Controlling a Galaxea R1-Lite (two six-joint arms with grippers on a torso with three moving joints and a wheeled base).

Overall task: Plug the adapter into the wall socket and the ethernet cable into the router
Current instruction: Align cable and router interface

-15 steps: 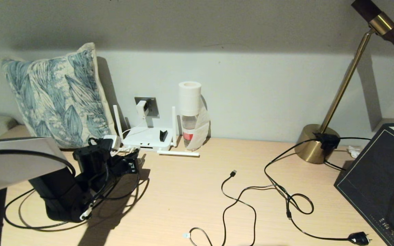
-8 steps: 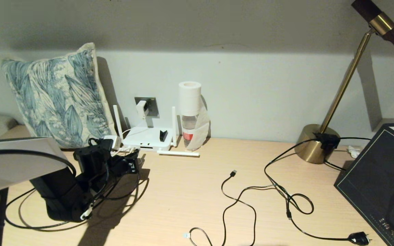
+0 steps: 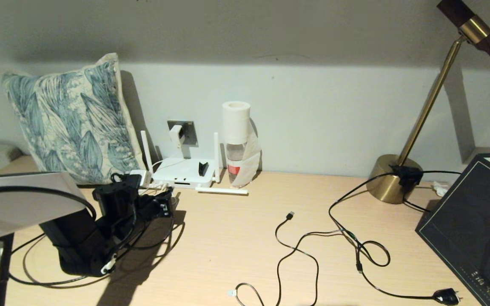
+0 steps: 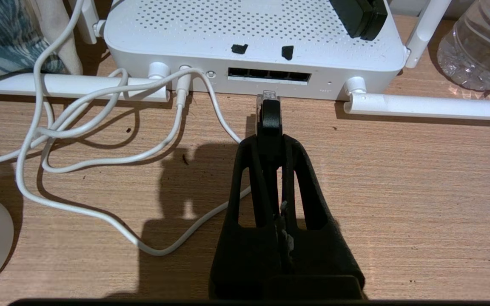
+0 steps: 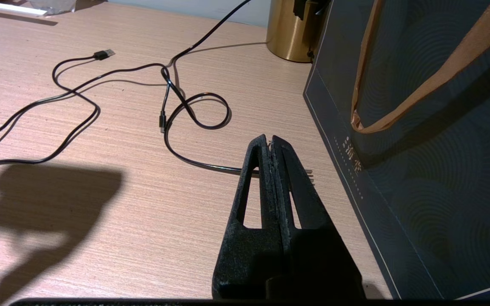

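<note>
My left gripper [image 4: 269, 138] is shut on the ethernet cable [image 4: 269, 120], holding its black boot. The clear clip connector [image 4: 267, 96] points at the router [image 4: 253, 38] and sits just in front of its row of dark ports [image 4: 269, 75], not inside one. In the head view the left gripper [image 3: 162, 203] is low over the desk, in front of the router [image 3: 181, 172]. The white adapter [image 3: 176, 135] sits in the grey wall socket [image 3: 189, 132], and its thin white cord [image 4: 100, 159] loops over the desk. My right gripper [image 5: 269, 142] hangs shut and empty at the far right.
A leaf-print pillow [image 3: 70, 123] leans on the wall to the left. A bottle with a paper roll on top [image 3: 236, 144] stands to the right of the router. A thin USB cable [image 3: 289, 250], a black cord with plug [image 3: 447, 295], a brass lamp [image 3: 391, 182] and a dark bag [image 3: 470, 221] occupy the right.
The left arm has shifted very slightly in front of the router; nothing else has moved.
</note>
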